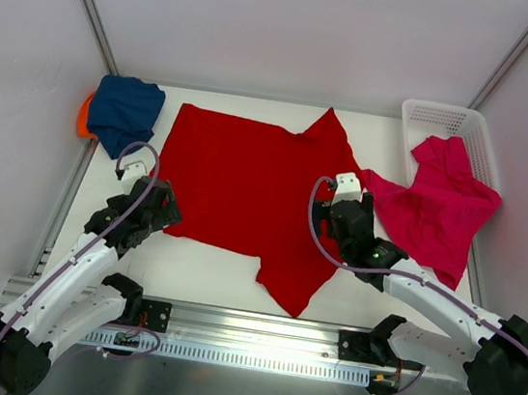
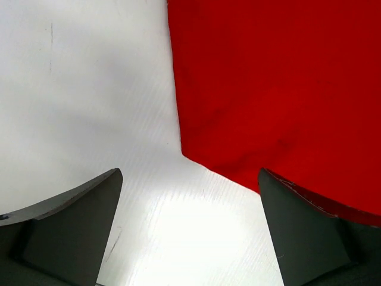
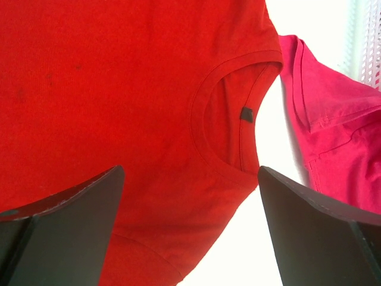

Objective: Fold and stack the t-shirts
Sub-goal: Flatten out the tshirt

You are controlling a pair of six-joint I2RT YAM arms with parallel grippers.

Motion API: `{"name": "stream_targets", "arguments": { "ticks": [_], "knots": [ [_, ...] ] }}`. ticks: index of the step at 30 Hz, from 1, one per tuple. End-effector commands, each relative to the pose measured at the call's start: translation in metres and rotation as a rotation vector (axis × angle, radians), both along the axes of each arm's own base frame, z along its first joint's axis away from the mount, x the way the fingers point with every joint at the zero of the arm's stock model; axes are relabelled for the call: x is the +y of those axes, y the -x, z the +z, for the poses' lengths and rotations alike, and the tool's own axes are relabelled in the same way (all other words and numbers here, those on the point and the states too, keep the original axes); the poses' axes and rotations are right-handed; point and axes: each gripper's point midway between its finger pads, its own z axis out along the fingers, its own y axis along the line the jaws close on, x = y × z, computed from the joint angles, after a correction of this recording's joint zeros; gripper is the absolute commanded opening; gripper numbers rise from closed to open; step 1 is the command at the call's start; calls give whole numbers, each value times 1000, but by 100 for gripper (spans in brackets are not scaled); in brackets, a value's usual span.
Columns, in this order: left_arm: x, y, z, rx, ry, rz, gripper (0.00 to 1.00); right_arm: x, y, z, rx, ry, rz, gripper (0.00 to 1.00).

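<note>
A bright red t-shirt (image 1: 247,181) lies spread flat on the white table, its collar to the right. My left gripper (image 1: 158,205) is open over the shirt's near left hem corner (image 2: 196,156), with bare table between the fingers. My right gripper (image 1: 345,230) is open above the shoulder beside the collar (image 3: 229,113). A magenta-pink t-shirt (image 1: 438,206) hangs out of the basket at the right and shows in the right wrist view (image 3: 333,125). A navy blue t-shirt (image 1: 124,113) lies bunched at the back left on an orange one (image 1: 83,117), which is mostly hidden.
A white lattice basket (image 1: 445,119) stands at the back right corner. Grey walls close the table on three sides. A metal rail (image 1: 246,336) runs along the near edge by the arm bases.
</note>
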Motion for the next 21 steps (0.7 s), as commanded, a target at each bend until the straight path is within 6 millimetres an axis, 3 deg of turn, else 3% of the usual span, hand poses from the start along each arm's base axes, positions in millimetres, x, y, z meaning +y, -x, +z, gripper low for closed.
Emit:
{"name": "stream_targets", "arguments": {
  "ticks": [1, 9, 10, 12, 13, 14, 18, 21],
  "knots": [
    [-5, 12, 0, 10, 48, -7, 99, 0, -7, 0, -26, 15, -13, 99],
    [10, -8, -20, -144, 39, 138, 99, 14, -12, -8, 14, 30, 20, 99],
    [8, -20, -16, -198, 53, 140, 99, 14, -13, -7, 13, 34, 22, 99],
    [3, -23, -33, -175, 56, 115, 99, 14, -14, -3, 3, 36, 28, 100],
    [-3, -33, -32, -205, 88, 103, 99, 14, -14, -3, 2, 39, 28, 100],
    [-8, -33, -47, -156, 107, 93, 99, 14, -14, 0, -5, 38, 27, 100],
    [-12, -45, -61, -113, 121, 92, 95, 11, -14, 0, -3, 49, 20, 99],
    [-14, -52, -64, -106, 121, 94, 85, 9, -12, -4, 3, 57, 17, 100]
  ]
}}
